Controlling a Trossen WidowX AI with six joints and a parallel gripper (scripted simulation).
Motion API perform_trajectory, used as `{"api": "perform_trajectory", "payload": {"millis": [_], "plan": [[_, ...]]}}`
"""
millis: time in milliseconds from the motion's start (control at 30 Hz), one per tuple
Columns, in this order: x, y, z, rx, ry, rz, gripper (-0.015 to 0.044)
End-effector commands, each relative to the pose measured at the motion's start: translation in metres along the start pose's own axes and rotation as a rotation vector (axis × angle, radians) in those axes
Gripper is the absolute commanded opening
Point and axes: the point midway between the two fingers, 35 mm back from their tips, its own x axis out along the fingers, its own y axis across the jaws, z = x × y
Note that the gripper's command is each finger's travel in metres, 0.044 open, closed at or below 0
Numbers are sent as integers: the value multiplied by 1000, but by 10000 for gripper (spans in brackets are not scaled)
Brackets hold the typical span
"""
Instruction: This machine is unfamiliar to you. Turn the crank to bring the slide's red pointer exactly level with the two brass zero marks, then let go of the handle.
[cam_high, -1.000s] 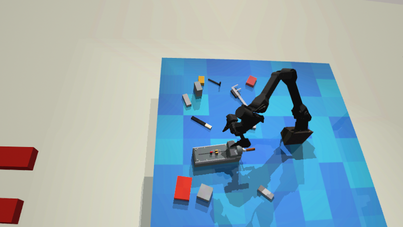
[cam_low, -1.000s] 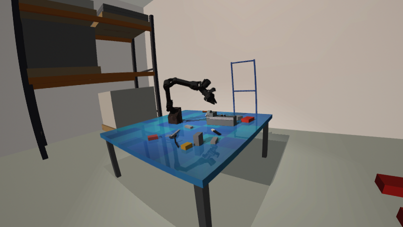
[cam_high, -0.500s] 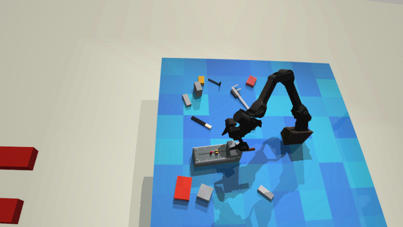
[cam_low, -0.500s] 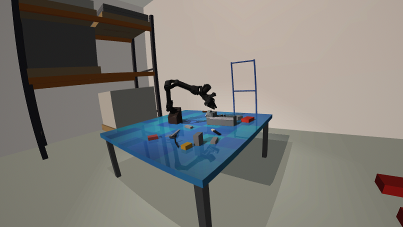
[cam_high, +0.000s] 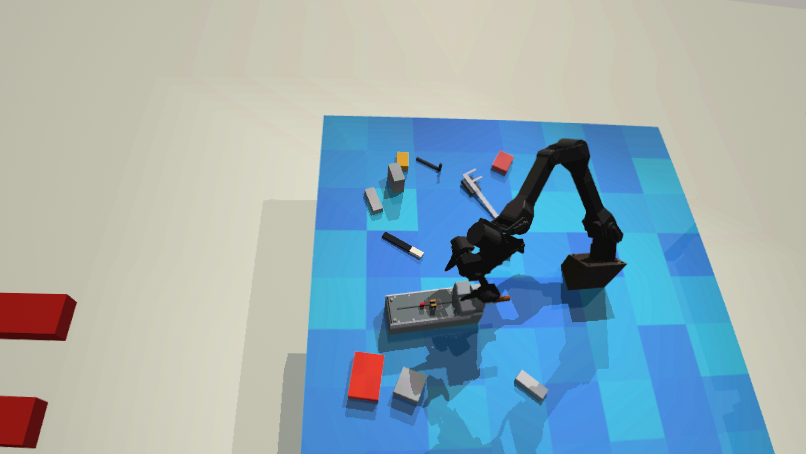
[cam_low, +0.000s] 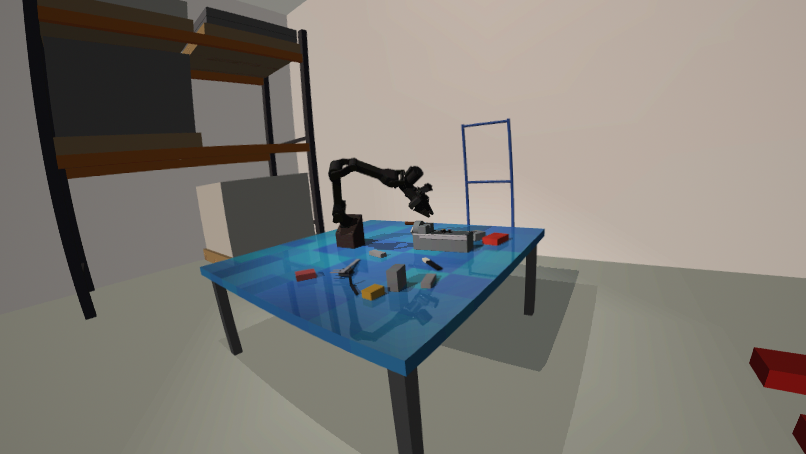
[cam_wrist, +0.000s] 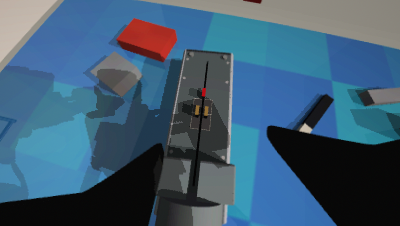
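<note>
The grey machine (cam_high: 397, 321) (cam_low: 442, 243) (cam_wrist: 192, 75) lies on the blue table. Its red pointer (cam_high: 422, 304) (cam_wrist: 203, 92) sits in the slot, off the brass zero marks (cam_high: 433, 303) (cam_wrist: 206, 111), on the side away from the grey housing (cam_high: 462, 291) (cam_wrist: 217, 182). The orange-brown handle (cam_high: 503, 298) (cam_low: 410, 223) sticks out beyond the housing end. It is outside the wrist view, and the rest of the crank is mostly hidden by the gripper in the top view. My gripper (cam_high: 455, 283) (cam_low: 430, 214) (cam_wrist: 215, 139) is open and empty above the machine, touching nothing visible.
A red box (cam_high: 366, 376) (cam_low: 495, 239) (cam_wrist: 147, 38) and grey block (cam_high: 410, 385) (cam_wrist: 116, 74) lie beside the machine. A black-and-white marker (cam_high: 402, 245) (cam_wrist: 317, 111) lies on its other side. Calipers (cam_high: 482, 197), a black tool (cam_high: 428, 164) and several blocks lie farther off.
</note>
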Motion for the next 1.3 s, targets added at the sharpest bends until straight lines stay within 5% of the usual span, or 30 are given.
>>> {"api": "perform_trajectory", "payload": {"millis": [0,833,1267], "plan": [[-24,-4,20,13,-13,-6,440],[-96,72,-55,214,-110,-128,440],[-79,75,-71,221,-115,-131,440]]}}
